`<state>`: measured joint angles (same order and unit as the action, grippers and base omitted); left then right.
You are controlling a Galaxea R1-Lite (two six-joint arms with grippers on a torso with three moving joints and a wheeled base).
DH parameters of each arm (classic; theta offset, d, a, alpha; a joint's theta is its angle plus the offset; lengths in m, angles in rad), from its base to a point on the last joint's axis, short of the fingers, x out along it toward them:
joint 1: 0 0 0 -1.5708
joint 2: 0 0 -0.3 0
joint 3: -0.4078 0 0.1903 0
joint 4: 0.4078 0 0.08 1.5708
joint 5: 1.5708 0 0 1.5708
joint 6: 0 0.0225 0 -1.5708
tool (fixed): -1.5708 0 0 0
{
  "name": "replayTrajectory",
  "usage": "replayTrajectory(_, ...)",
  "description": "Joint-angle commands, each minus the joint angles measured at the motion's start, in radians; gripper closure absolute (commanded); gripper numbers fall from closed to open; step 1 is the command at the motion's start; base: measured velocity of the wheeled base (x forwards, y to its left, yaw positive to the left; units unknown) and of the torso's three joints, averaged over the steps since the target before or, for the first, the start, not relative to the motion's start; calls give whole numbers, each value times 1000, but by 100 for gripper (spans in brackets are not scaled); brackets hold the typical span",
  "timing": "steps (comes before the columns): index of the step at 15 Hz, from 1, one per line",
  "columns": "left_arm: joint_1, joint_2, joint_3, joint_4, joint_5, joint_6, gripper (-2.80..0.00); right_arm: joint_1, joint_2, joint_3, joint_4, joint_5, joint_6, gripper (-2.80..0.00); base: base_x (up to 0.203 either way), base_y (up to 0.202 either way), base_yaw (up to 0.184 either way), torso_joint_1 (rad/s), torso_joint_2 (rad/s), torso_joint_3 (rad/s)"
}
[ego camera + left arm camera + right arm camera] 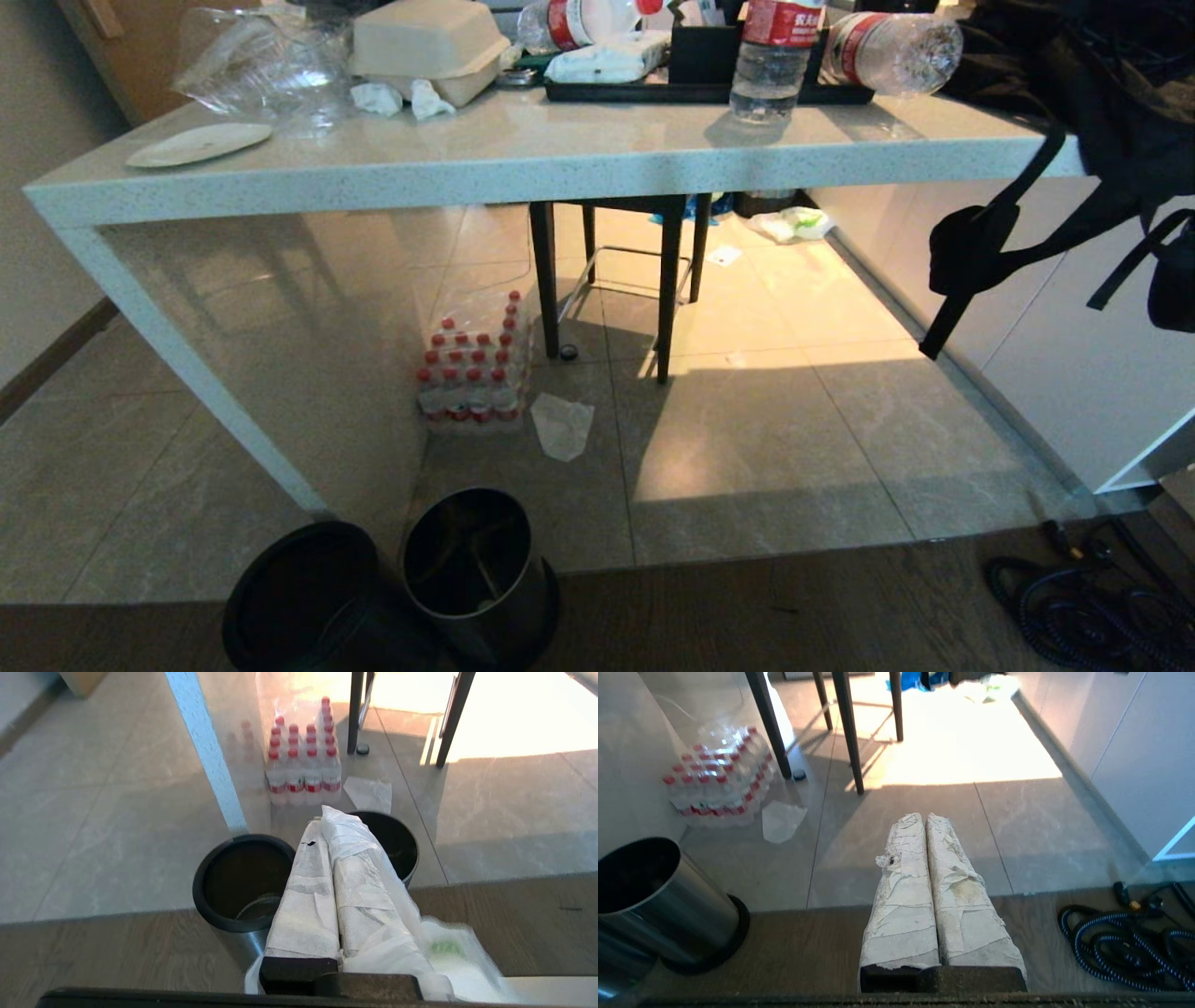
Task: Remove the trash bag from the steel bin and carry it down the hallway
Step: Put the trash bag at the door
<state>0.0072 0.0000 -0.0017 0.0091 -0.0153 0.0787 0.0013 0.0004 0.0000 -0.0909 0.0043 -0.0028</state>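
Now trash bag [397, 947] clamped in left end effector [329, 826], above steel bin [397, 844]

The left gripper [322, 826] has its taped fingers pressed together on thin white plastic, while the right gripper [924, 819] hangs closed and empty.

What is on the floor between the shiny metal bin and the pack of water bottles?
A small clear plastic sheet lies on the tiles there, nearer the pack of water bottles than the steel bin. The head view shows it best.
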Motion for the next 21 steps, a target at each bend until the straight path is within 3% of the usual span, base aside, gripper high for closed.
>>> replayTrajectory(1, 0, 2, 0, 0, 0, 1, 0, 0, 0, 37, -1, 0, 0, 0, 0, 0, 0, 0, 1, 198)
replayTrajectory(6, 0, 1, 0, 2, -2, 8, 0, 0, 0, 37, -1, 0, -1, 0, 0, 0, 0, 4, 0, 151)
replayTrajectory(16, 0, 2, 0, 2, -2, 9, 0, 0, 0, 37, -1, 0, 0, 0, 0, 0, 0, 0, 0, 4)
replayTrajectory(21, 0, 0, 0, -4, 6, -36, 0, 0, 0, 37, -1, 0, -2, 0, 0, 0, 0, 0, 0, 0)
